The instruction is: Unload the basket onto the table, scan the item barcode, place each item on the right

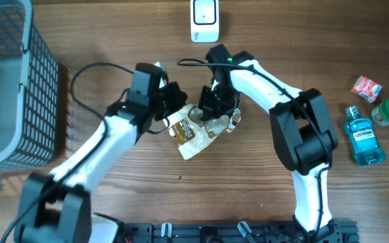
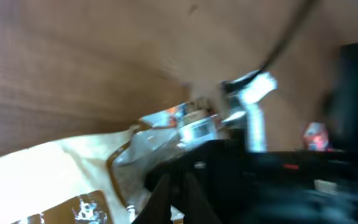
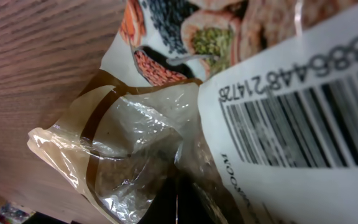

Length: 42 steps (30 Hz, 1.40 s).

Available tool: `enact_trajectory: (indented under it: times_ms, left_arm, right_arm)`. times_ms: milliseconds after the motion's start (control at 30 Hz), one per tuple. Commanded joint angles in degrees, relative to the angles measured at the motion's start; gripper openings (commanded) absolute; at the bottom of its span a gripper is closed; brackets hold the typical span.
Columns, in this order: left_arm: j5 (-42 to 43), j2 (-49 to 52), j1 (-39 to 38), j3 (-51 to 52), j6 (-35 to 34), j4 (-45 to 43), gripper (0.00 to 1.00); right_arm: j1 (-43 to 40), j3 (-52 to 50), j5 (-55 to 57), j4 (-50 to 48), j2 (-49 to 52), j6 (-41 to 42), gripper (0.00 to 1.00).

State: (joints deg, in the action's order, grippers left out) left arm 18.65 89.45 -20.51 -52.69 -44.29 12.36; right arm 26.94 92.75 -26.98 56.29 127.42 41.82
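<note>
our right jaws are pinching the snack pouch [image 1: 193, 140] at the middle of the table [image 1: 302, 40], and we are judging that turning its barcode [image 3: 303, 118] toward the white scanner [image 1: 204, 20] is coming next.

Left arm [image 1: 103, 145] comes up from the lower left, right arm [image 1: 279, 91] hooks over from the right. Left gripper [image 1: 179, 112] and right gripper [image 1: 215, 108] nearly meet, both clamped tight.

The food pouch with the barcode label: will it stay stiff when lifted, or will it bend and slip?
Probably floppy: the pouch has thin, creased clear film. Its glossy surface may slip. The barcode label looks curved, so it would likely bend further.
</note>
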Motion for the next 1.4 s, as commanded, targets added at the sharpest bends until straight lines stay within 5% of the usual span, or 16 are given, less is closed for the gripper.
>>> enact_trajectory:
  times_ms: [0, 267, 700, 967, 1200, 1300, 1367]
  left_arm:
    - [2.49, 4.76, 0.87, -0.09, -1.33, 1.42, 0.04]
    - [2.54, 7.32, 2.32, 2.64, -0.98, 4.17, 0.04]
    - [3.23, 12.22, 2.27, 12.59, -4.44, -4.76, 0.04]
    - [5.68, 15.58, 2.32, 12.61, -4.61, -7.85, 0.04]
    - [5.53, 15.58, 2.32, 12.63, -5.51, -7.72, 0.04]
    - [5.55, 15.58, 2.32, 12.63, -5.51, -7.67, 0.04]
    - [5.55, 15.58, 2.32, 12.63, -5.57, -7.69, 0.04]
  right_arm:
    - [0.63, -1.36, 4.74, 0.66, 4.33, 1.84, 0.05]
    - [0.63, -1.36, 4.74, 0.72, 4.33, 2.05, 0.05]
    - [0.63, -1.36, 4.81, 1.46, 4.33, 3.41, 0.04]
    - [-0.98, -1.36, 23.45, 7.67, 4.33, 6.38, 0.05]
    - [-4.28, 5.49, 21.05, 12.85, 1.11, -4.31, 0.07]
    - [-5.18, 9.88, 20.5, 19.56, -0.85, -4.7, 0.43]
    - [-5.2, 11.98, 17.42, 22.4, -2.14, -8.09, 0.89]
